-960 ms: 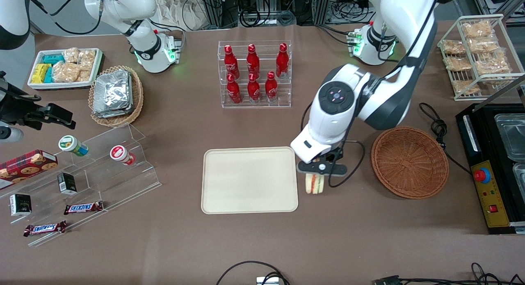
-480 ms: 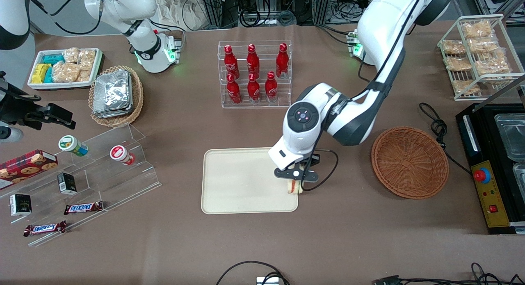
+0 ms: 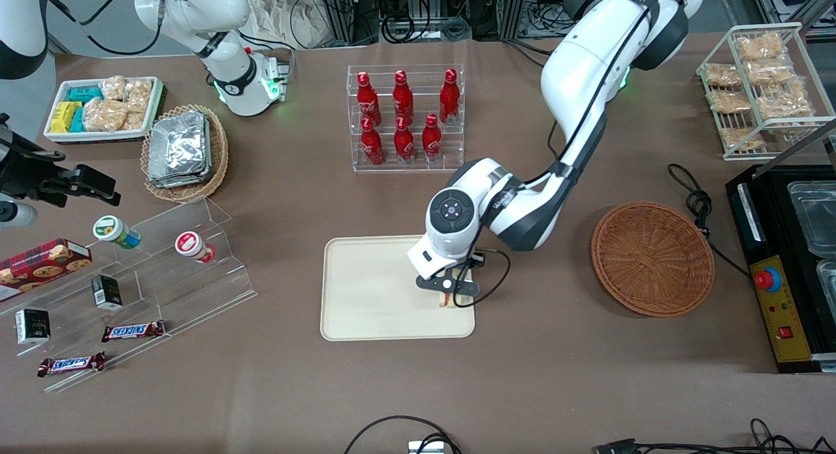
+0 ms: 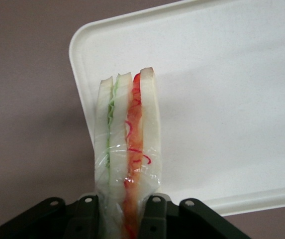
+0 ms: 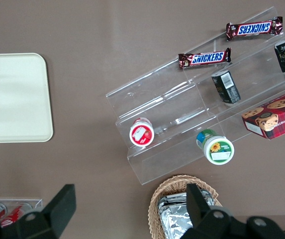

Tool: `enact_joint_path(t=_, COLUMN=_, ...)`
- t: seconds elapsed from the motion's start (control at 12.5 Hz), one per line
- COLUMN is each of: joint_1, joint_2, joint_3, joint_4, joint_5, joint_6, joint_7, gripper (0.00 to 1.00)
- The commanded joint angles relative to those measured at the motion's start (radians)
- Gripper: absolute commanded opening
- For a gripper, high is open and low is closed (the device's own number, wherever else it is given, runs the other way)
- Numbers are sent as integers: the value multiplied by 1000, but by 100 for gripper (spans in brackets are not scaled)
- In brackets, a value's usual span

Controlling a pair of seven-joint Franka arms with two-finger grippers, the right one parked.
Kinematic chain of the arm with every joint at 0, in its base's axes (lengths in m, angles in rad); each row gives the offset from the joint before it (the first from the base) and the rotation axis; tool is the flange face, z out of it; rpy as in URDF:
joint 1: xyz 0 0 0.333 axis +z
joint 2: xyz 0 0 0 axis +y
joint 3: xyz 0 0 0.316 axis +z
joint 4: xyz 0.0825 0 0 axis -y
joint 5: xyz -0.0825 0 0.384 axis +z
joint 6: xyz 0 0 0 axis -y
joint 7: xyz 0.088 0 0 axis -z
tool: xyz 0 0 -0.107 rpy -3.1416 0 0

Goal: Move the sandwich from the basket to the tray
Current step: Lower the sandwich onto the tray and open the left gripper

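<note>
My left gripper (image 3: 449, 289) is shut on the sandwich (image 3: 447, 302), a clear-wrapped wedge of white bread with red and green filling. It hangs over the cream tray (image 3: 385, 291), just inside the rim nearest the working arm's end. In the left wrist view the sandwich (image 4: 127, 144) sticks out edge-on from between the two black fingers (image 4: 154, 214), above a rounded corner of the tray (image 4: 222, 99) and the brown table beside it. The reddish-brown wicker basket (image 3: 653, 258) stands beside the tray toward the working arm's end, with nothing in it.
A clear rack of red bottles (image 3: 405, 117) stands farther from the front camera than the tray. A stepped acrylic shelf (image 3: 163, 264) with snacks lies toward the parked arm's end. A black machine (image 3: 790, 258) and a coiled cable (image 3: 695, 202) lie by the basket.
The left arm carried the sandwich sideways from above the table between basket and tray to above the tray's edge. Its grip stayed shut throughout.
</note>
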Motion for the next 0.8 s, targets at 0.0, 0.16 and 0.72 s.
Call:
enact_joint_path(t=0.0, joint_1=-26, joint_2=45, joint_3=9, joint_4=52, joint_5=19, joint_6=15, joint_7=-18, gripper=22)
enact_joint_path(t=0.16, joint_1=-34, joint_2=63, joint_3=9, joint_4=52, joint_5=43, joint_6=24, joint_7=-51, gripper=22)
enact_joint_path(t=0.72, joint_1=-48, joint_2=85, joint_3=9, joint_4=43, joint_5=68, joint_6=43, joint_7=-94, gripper=48)
